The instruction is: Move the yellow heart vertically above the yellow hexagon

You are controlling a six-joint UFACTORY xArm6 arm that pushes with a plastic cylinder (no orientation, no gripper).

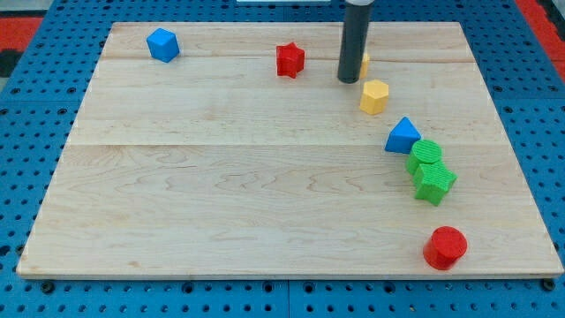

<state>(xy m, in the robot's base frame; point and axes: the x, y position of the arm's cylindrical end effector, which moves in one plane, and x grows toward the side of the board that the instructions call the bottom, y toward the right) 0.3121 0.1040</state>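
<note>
Tip (349, 80) in the board's far part, no pincer, nothing held. Small yellow heart block (364, 63) mostly hidden behind the rod, touching it on the right. Yellow hexagon block (374, 95) just nearer. Risk: heart slipping sideways, or nudging the hexagon toward the blue triangular block (403, 135).

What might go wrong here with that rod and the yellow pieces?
My tip hides most of the yellow heart, so a push could glance off and slide it toward the board's top edge. The yellow hexagon sits just below; a stray sweep might knock it toward the blue triangle.
</note>
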